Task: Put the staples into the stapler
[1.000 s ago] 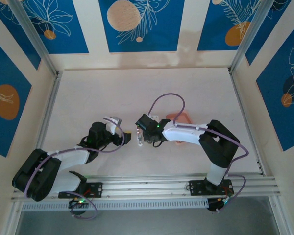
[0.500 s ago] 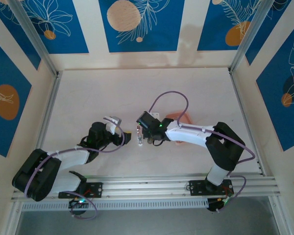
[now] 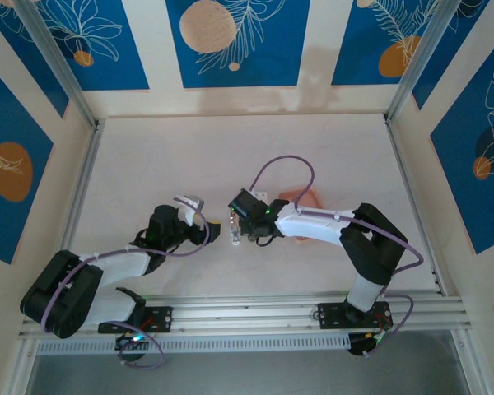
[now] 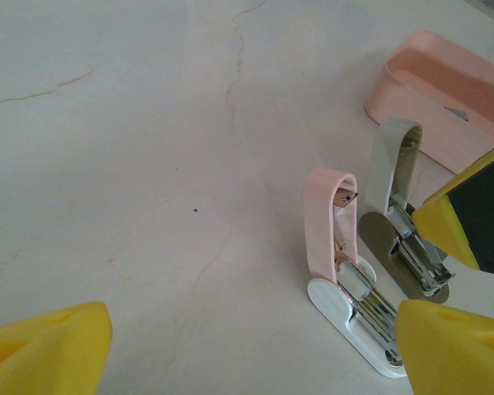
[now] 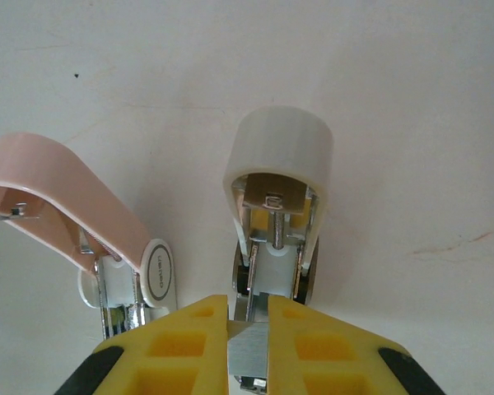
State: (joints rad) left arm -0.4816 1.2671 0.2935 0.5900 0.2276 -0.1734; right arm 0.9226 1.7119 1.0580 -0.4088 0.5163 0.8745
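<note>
Staples point(image 5: 247, 358): flat grey metal strip, pinched between the yellow pads of the right gripper point(image 5: 248, 325). The strip sits over the white stapler's point(image 5: 278, 152) open channel, long axis along it, barely moved since a second ago. Pink stapler point(image 5: 58, 193) just beside, curved lid up. Left gripper point(image 4: 251, 346) spread wide nearby. Rounded pink tray point(image 4: 445, 82) behind.

Spread pale and hairline-cracked as a table point(image 4: 148, 123). Carried a pink stapler point(image 4: 342, 271) and a grey-white stapler point(image 4: 391, 189) side by side, lids swung upright, bases flat down. Bore a shallow pink tray point(image 4: 445, 90) near them.
</note>
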